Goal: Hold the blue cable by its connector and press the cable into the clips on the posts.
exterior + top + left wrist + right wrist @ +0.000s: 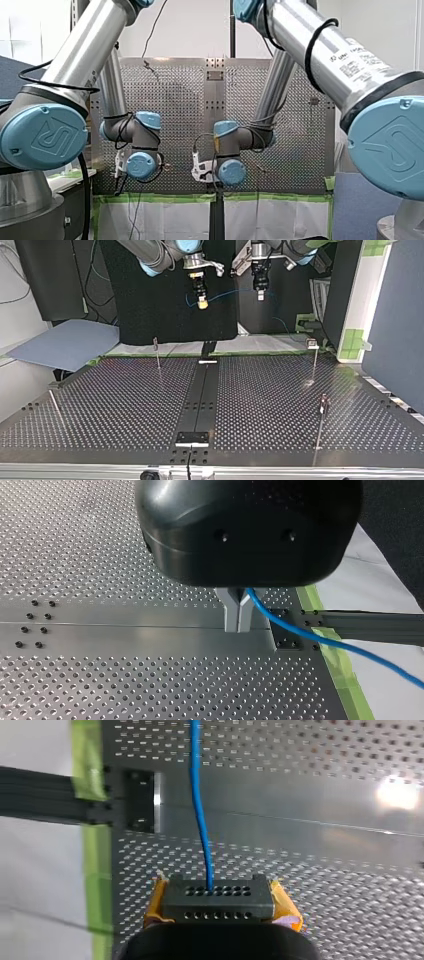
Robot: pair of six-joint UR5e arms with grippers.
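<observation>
In the right wrist view my right gripper [217, 891] is shut on a black connector block [217, 906], which sits between its yellow pads [156, 896]. The blue cable [200, 820] leaves the block and runs ahead over the table. My left gripper [239, 626] has its metal fingers shut on the blue cable [300, 632], which trails off to one side past the green tape. In the top view both grippers hang high behind the table, my right gripper [202, 301] at the left and my left gripper [259, 294] at the right, with the cable [227, 291] slung between them. Thin posts [157, 354] [314, 360] [322, 417] stand on the table.
The perforated table [110, 405] has a dark centre rail [200, 400] with a bracket [192, 438] at its near end. Green tape [340, 670] lines the table edge. A grey-blue board [65, 342] lies at the top view's left, and a slanted rod [56, 407] stands nearby.
</observation>
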